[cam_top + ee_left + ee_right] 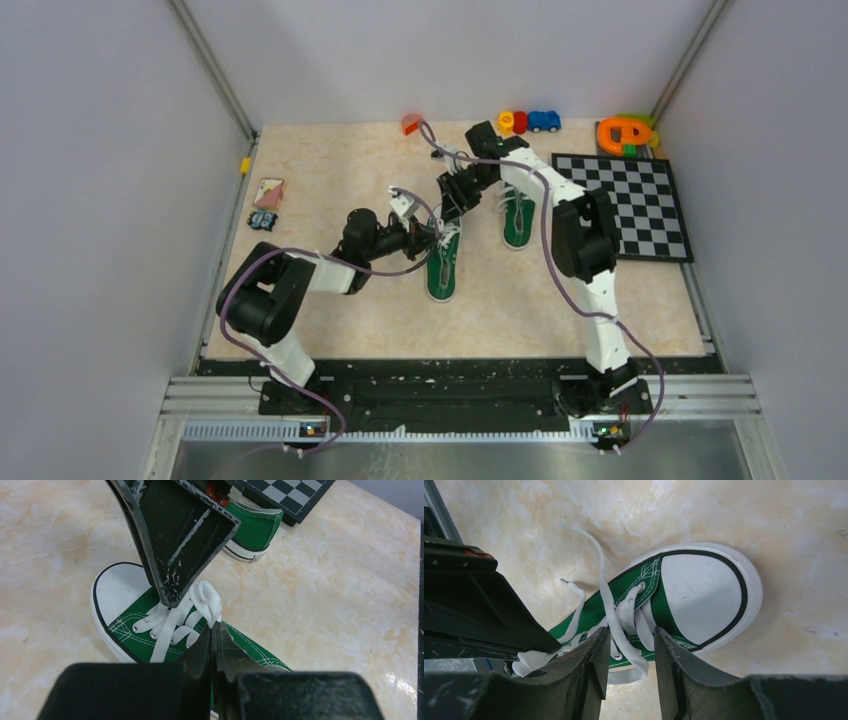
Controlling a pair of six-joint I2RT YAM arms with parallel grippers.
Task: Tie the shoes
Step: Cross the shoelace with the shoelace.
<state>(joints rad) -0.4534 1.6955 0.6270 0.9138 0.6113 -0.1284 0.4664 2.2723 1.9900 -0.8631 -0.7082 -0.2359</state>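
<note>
The tabletop [330, 310] carries a chessboard [625, 205] well off to the outer side of the right jaws; both pairs of jaws meet over the near shoe [443, 268], while the second shoe [517, 215] stands just beside the right jaws, untouched by them. The step in hand — judging by the grip — is forming the bow on the near shoe; the left jaws are pressed together, apparently pinching a loop [214, 605] of white lace above the eyelets; the right jaws stand spread, straddling a loose lace strand [610, 612] that runs out from between them beside the toe cap [701, 592]. Next, the right jaws should close on that strand and wrap it round the loop — keeping the loop taut. No container shows.
</note>
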